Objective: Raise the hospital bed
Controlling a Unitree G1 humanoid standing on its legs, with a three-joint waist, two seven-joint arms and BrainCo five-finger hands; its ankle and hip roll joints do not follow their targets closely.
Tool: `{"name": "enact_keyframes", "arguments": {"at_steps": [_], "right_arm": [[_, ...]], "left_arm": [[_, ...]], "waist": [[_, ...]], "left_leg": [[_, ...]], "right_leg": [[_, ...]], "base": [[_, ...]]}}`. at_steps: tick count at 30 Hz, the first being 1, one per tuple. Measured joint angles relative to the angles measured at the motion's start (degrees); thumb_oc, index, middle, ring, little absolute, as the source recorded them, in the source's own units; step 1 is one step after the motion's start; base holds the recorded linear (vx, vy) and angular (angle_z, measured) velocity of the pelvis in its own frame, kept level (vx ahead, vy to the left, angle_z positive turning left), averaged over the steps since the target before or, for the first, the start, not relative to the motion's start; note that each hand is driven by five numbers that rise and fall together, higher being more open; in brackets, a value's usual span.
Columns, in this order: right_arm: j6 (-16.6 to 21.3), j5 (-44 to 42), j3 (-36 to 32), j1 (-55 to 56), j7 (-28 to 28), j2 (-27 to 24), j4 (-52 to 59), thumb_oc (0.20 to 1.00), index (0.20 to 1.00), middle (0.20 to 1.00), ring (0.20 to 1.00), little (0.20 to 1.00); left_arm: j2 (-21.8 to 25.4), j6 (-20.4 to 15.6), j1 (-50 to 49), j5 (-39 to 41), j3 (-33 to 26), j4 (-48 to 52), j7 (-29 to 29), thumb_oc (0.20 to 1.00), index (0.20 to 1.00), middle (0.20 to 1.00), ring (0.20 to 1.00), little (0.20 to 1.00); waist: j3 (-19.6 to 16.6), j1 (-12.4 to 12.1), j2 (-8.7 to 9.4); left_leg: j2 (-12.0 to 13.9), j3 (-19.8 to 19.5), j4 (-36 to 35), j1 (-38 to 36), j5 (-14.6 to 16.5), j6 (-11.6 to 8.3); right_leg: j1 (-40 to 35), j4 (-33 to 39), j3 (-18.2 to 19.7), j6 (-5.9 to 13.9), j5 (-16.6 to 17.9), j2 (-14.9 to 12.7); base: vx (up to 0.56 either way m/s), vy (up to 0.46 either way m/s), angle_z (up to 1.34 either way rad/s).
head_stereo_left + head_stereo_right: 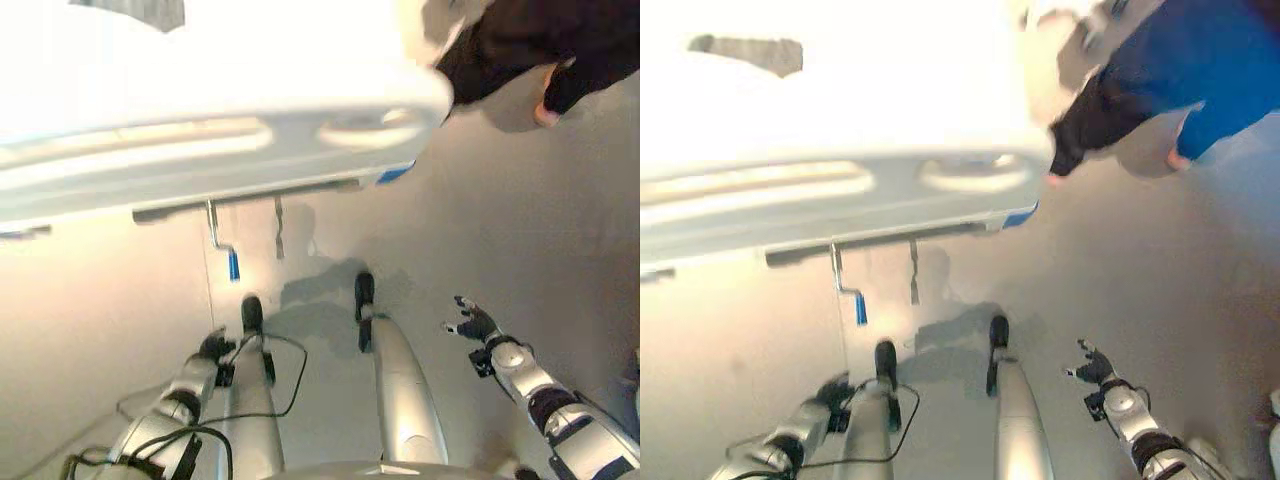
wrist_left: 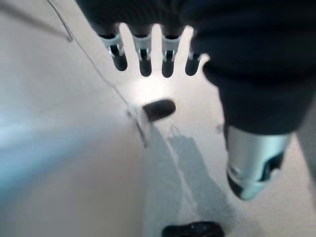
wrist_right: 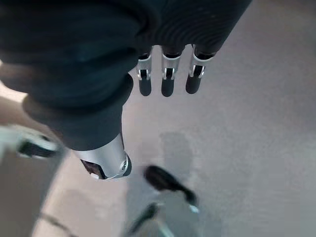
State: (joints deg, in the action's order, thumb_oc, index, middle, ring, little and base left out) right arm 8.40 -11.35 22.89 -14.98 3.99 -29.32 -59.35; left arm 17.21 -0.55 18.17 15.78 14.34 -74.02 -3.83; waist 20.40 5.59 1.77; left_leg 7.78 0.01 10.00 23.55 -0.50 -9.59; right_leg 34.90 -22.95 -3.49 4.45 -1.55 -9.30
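Note:
The white hospital bed's foot end (image 1: 230, 150) spans the top of the eye views. Under its edge hangs a metal crank (image 1: 213, 228) with a blue grip (image 1: 233, 265), also seen as the crank (image 1: 840, 275). The crank's shadow lies on the floor just right of it. My left hand (image 1: 212, 346) is low at the lower left, below the crank and apart from it; its fingers (image 2: 143, 54) are straight and hold nothing. My right hand (image 1: 475, 323) hovers over the floor at the right, fingers (image 3: 167, 81) spread and empty.
A person in dark and blue clothes (image 1: 1180, 70) leans in at the bed's right corner, feet on the floor. Grey floor (image 1: 500, 230) stretches to the right of the bed.

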Motion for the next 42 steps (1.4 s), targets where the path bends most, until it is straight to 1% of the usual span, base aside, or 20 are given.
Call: {"name": "enact_keyframes", "arguments": {"at_steps": [1, 3, 4, 5, 6, 8, 9, 10, 11, 13, 15, 16, 17, 20, 22, 27, 30, 31, 33, 42], "right_arm": [[0.0, 0.3, -0.2, 1.8, -0.4, 0.0, -1.2, 1.000, 1.000, 1.000, 1.000, 1.000], [-0.1, 0.8, -0.5, 2.8, -1.2, 0.5, -3.0, 1.000, 1.000, 1.000, 1.000, 1.000], [-0.1, 1.2, -0.5, 4.8, -1.5, 0.4, -3.3, 1.000, 1.000, 1.000, 1.000, 1.000], [-0.1, 1.3, -0.5, 5.4, -1.6, 0.4, -3.4, 1.000, 1.000, 1.000, 1.000, 1.000], [-0.2, 1.9, -1.7, 5.2, -2.1, 1.1, -4.5, 1.000, 1.000, 1.000, 1.000, 1.000], [-0.6, 2.7, -2.7, 6.1, -2.6, 2.2, -6.0, 1.000, 1.000, 1.000, 1.000, 1.000], [-0.5, 3.0, -2.8, 7.6, -2.8, 2.3, -6.2, 1.000, 1.000, 1.000, 1.000, 1.000], [-0.7, 3.0, -5.1, 7.6, -3.0, 3.2, -8.4, 1.000, 1.000, 1.000, 1.000, 1.000], [-1.0, 3.0, -5.5, 8.1, -2.9, 3.4, -8.9, 1.000, 1.000, 1.000, 1.000, 1.000], [-1.0, 3.5, -5.9, 9.9, -3.5, 4.3, -10.6, 1.000, 1.000, 1.000, 1.000, 1.000], [-1.4, 3.5, -8.0, 11.8, -3.8, 5.9, -14.0, 1.000, 1.000, 1.000, 1.000, 1.000], [-1.6, 3.5, -7.9, 12.2, -3.9, 6.2, -14.2, 1.000, 1.000, 1.000, 1.000, 1.000], [-1.9, 3.4, -9.1, 13.7, -4.0, 6.9, -15.7, 1.000, 1.000, 1.000, 1.000, 1.000], [-2.6, 3.4, -9.0, 16.1, -4.5, 7.3, -16.5, 1.000, 1.000, 1.000, 1.000, 1.000], [-2.8, 3.4, -9.9, 17.8, -5.1, 8.2, -17.5, 1.000, 1.000, 1.000, 1.000, 1.000], [-2.9, 2.7, -10.0, 19.5, -5.7, 8.7, -17.3, 1.000, 1.000, 1.000, 1.000, 1.000], [-2.9, 2.7, -10.0, 19.6, -5.7, 8.8, -17.3, 1.000, 1.000, 1.000, 1.000, 1.000], [-2.9, 2.7, -9.9, 19.2, -5.9, 8.8, -17.1, 1.000, 1.000, 1.000, 1.000, 1.000], [-2.9, 2.7, -9.8, 19.0, -6.0, 8.9, -16.8, 1.000, 1.000, 1.000, 1.000, 1.000], [-2.9, 2.8, -9.8, 18.6, -6.1, 9.0, -16.9, 1.000, 1.000, 1.000, 1.000, 1.000]], "left_arm": [[-0.2, -0.1, -1.8, -1.4, 0.2, -0.3, 0.6, 1.000, 1.000, 1.000, 1.000, 1.000], [-0.3, -0.3, -3.9, -3.0, 0.1, -1.4, 1.1, 1.000, 1.000, 1.000, 1.000, 1.000], [-0.5, -0.2, -5.5, -3.9, 0.4, -2.2, 1.6, 1.000, 1.000, 1.000, 1.000, 1.000], [-0.4, -0.2, -5.9, -3.9, 0.4, -2.7, 1.7, 1.000, 1.000, 1.000, 1.000, 1.000], [-0.4, -0.6, -6.8, -5.2, -0.2, -3.0, 1.9, 1.000, 1.000, 1.000, 1.000, 1.000], [-1.2, -0.4, -8.9, -7.7, -0.5, -4.1, 2.3, 1.000, 1.000, 1.000, 1.000, 1.000], [-1.6, -0.4, -10.3, -8.4, -0.4, -4.7, 2.4, 1.000, 1.000, 1.000, 1.000, 1.000], [-2.2, -0.5, -11.7, -8.7, -1.2, -5.0, 2.4, 1.000, 1.000, 1.000, 1.000, 1.000], [-2.4, -0.5, -12.1, -8.9, -1.2, -5.2, 2.5, 1.000, 1.000, 1.000, 1.000, 1.000], [-3.0, -0.6, -14.0, -9.5, -1.8, -5.7, 2.5, 1.000, 1.000, 1.000, 1.000, 1.000], [-3.9, -1.1, -15.3, -9.3, -3.7, -5.7, 2.5, 1.000, 1.000, 1.000, 1.000, 1.000], [-4.1, -1.4, -15.9, -9.3, -3.6, -5.7, 2.5, 1.000, 1.000, 1.000, 1.000, 1.000], [-4.7, -1.6, -17.3, -9.3, -3.9, -5.3, 2.4, 1.000, 1.000, 1.000, 1.000, 1.000], [-5.2, -2.1, -18.5, -9.3, -3.3, -5.5, 2.4, 1.000, 1.000, 1.000, 1.000, 1.000], [-5.2, -2.7, -20.1, -9.2, -3.2, -5.4, 2.8, 1.000, 1.000, 1.000, 1.000, 1.000], [-5.4, -3.8, -21.9, -7.4, -3.5, -4.9, 4.4, 1.000, 1.000, 1.000, 1.000, 1.000], [-5.5, -3.8, -22.2, -6.9, -3.5, -4.6, 4.4, 1.000, 1.000, 1.000, 1.000, 1.000], [-5.5, -3.9, -22.2, -7.0, -3.4, -4.3, 4.4, 1.000, 1.000, 1.000, 1.000, 1.000], [-5.5, -3.9, -22.2, -7.3, -3.4, -4.2, 4.5, 1.000, 1.000, 1.000, 1.000, 1.000], [-5.5, -3.9, -22.2, -8.3, -3.3, -3.8, 5.0, 1.000, 1.000, 1.000, 1.000, 1.000]], "waist": [[-2.5, -0.1, -0.82], [-3.4, -0.2, -1.52], [-6.0, 0.0, -1.80], [-7.2, -0.1, -1.95], [-7.5, -0.6, -2.44], [-7.8, -0.3, -2.87], [-9.3, -0.4, -3.23], [-10.2, -0.7, -4.17], [-10.7, -0.4, -4.30], [-13.6, -2.0, -5.15], [-14.9, -2.2, -5.54], [-15.6, -2.5, -5.25], [-17.1, -3.3, -5.72], [-19.4, -3.3, -6.21], [-20.9, -3.4, -6.54], [-22.2, -3.4, -6.54], [-22.7, -3.5, -6.56], [-22.8, -3.5, -6.48], [-22.9, -3.5, -6.31], [-23.1, -3.5, -6.08]], "left_leg": [[0.0, 0.0, -1.5, -1.9, 0.2, 0.28], [0.1, 0.1, -3.9, -6.9, -0.1, 0.53], [0.0, 0.1, -4.3, -7.9, 0.0, 0.64], [-0.1, 0.2, -4.5, -7.6, 0.4, 0.95], [0.1, 0.1, -5.2, -8.9, 0.1, 0.96], [0.4, 0.0, -6.1, -13.0, -0.4, 0.62], [0.5, 0.0, -6.2, -14.2, -0.2, 0.95], [0.9, 0.0, -7.4, -16.3, 0.3, 1.73], [0.9, 0.0, -7.7, -16.9, 0.2, 1.76], [1.2, -0.1, -7.9, -17.6, 0.3, 1.93], [1.4, -0.5, -9.5, -20.6, -0.3, 2.74], [1.5, -0.6, -9.6, -20.9, -0.3, 2.73], [1.7, -1.0, -10.8, -21.4, -0.1, 3.14], [1.6, -1.5, -11.4, -22.0, -0.3, 3.46], [1.9, -1.7, -12.3, -23.0, -0.8, 4.14], [1.1, -2.4, -12.6, -23.5, -0.8, 3.98], [0.8, -2.3, -13.5, -23.9, -1.4, 2.73], [0.7, -2.3, -13.9, -24.2, -1.7, 1.81], [0.6, -1.9, -14.3, -25.0, -2.4, 0.82], [1.0, -0.9, -15.1, -26.1, -2.1, 1.04]], "right_leg": [[-1.9, 1.1, -0.4, 0.46, -0.6, -0.1], [-6.8, 2.8, -0.9, 0.66, -0.4, 0.2], [-7.4, 3.2, -0.8, 0.93, -0.9, 0.0], [-7.1, 3.1, -0.8, 1.13, -1.3, -0.1], [-8.8, 3.5, -1.5, 0.84, -0.8, -0.1], [-13.4, 5.0, -2.1, 0.90, -0.7, 0.2], [-15.0, 6.0, -2.3, 1.07, -1.1, 0.2], [-17.6, 7.2, -3.4, 1.34, -1.3, 0.3], [-18.4, 7.4, -3.5, 1.40, -1.3, 0.4], [-19.8, 8.1, -4.2, 1.18, -1.3, 0.3], [-23.7, 10.7, -5.2, 1.03, -0.8, 0.7], [-23.9, 10.9, -5.3, 1.01, -0.8, 0.7], [-26.2, 13.1, -6.2, 1.09, -0.2, 1.0], [-27.7, 14.9, -6.6, 1.23, 0.3, 1.0], [-31.6, 18.8, -8.3, 1.38, 1.7, 1.0], [-34.9, 24.1, -9.6, 2.12, 3.9, 1.0], [-36.1, 26.8, -9.7, 2.50, 5.3, 1.0], [-36.9, 28.3, -9.8, 2.89, 6.2, 1.0], [-36.9, 28.4, -9.6, 2.94, 6.6, 0.9], [-37.6, 28.4, -9.2, 2.87, 6.2, 1.1]], "base": [[0.14, 0.023, 0.05], [0.10, 0.005, 0.02], [0.12, -0.015, 0.05], [0.20, -0.033, 0.06], [0.10, -0.029, 0.04], [0.12, -0.029, 0.08], [0.12, -0.029, 0.16], [0.10, -0.035, 0.18], [0.10, -0.047, 0.17], [0.12, -0.043, 0.12], [0.08, -0.006, 0.20], [0.10, 0.002, 0.23], [0.04, 0.006, 0.20], [0.06, 0.032, 0.21], [0.02, 0.041, 0.38], [0.00, 0.022, 0.13], [0.01, 0.006, 0.03], [0.04, 0.012, -0.01], [0.01, 0.003, -0.03], [0.03, 0.003, -0.04]]}}
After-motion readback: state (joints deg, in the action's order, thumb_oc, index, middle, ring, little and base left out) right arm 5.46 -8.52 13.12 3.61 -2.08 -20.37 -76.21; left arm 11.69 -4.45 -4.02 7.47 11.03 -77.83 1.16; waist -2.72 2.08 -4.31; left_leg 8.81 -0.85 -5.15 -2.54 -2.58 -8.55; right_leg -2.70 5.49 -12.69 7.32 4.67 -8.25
